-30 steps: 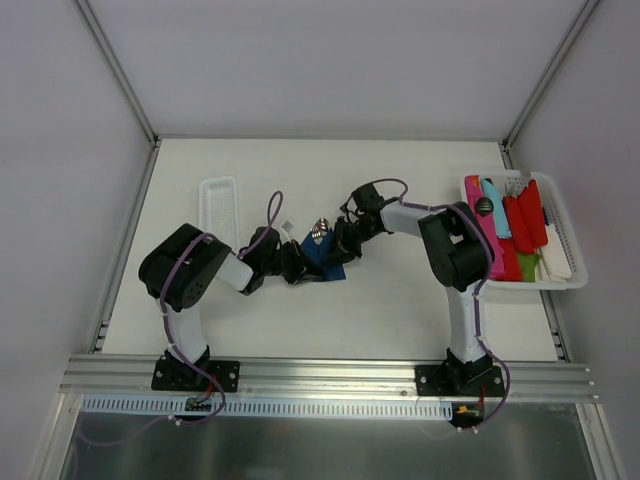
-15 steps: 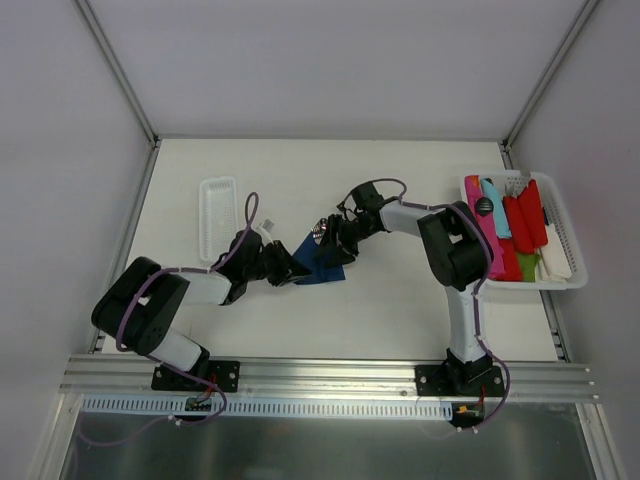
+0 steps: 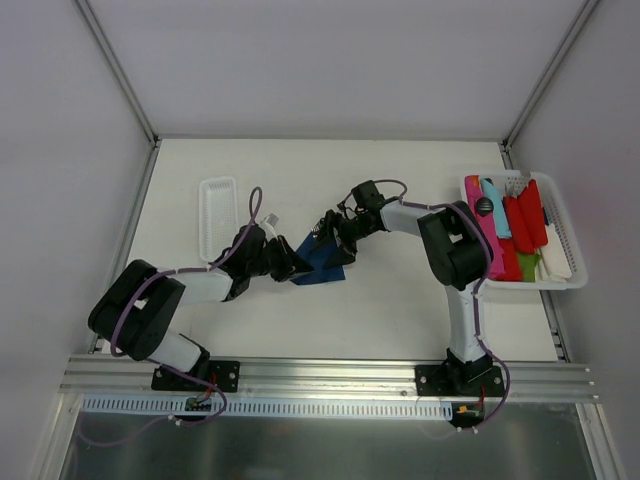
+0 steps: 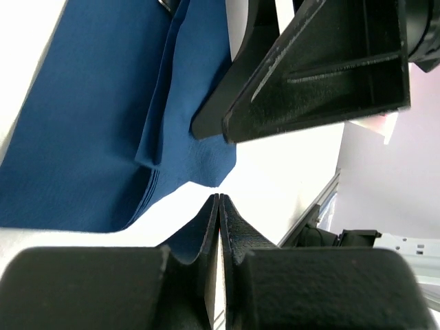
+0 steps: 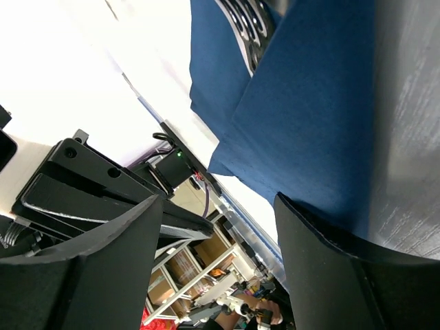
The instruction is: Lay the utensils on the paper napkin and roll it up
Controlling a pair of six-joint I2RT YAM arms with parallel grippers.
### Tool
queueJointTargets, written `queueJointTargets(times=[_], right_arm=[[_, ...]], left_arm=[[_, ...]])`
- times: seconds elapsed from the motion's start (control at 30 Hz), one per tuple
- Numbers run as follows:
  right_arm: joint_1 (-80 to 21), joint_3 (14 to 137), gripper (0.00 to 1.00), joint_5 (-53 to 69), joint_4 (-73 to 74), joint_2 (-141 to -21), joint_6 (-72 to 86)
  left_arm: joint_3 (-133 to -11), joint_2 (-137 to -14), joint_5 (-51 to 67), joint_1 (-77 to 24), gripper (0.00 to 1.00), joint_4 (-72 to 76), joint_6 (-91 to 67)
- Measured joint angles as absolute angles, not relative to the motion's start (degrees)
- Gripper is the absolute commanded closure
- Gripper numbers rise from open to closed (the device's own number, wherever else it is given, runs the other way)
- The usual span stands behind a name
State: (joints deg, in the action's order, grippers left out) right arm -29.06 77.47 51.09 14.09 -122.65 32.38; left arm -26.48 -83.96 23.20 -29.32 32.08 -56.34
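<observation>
As the right gripper (image 5: 218,220) has just let go and now stands wide, the navy paper napkin (image 3: 325,268) lies mid-table, folded partly over the silver utensil (image 5: 242,26). The left gripper (image 4: 218,203) is pinched closed at the napkin's edge, seemingly on nothing, so rolling looks barely begun.

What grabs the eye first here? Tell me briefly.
A dark blue napkin lies in the middle of the table, with the left pincer shut at its edge and the right pincer open over it. At the right edge, a white basket of red, pink and turquoise folded napkins stands out.
</observation>
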Motion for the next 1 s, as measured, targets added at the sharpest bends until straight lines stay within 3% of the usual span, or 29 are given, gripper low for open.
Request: queueJointTargets(times=[0.77, 0.93, 1.0], right_arm=[[-28.29, 74.87, 0.29, 53.23, 9.87, -122.19, 34.02], [-27.81, 73.30, 0.33, 53.06, 8.78, -120.81, 33.34], [-27.40, 73.06, 0.39, 52.95, 9.23, -120.22, 32.27]], left_arm=[[-32.86, -101.41, 19.00, -31.42, 1.00, 38.15, -65.80], [-31.86, -101.69, 18.98, -30.92, 1.00, 39.70, -67.59], [-31.68, -101.67, 19.00, -30.59, 1.00, 39.83, -67.68]])
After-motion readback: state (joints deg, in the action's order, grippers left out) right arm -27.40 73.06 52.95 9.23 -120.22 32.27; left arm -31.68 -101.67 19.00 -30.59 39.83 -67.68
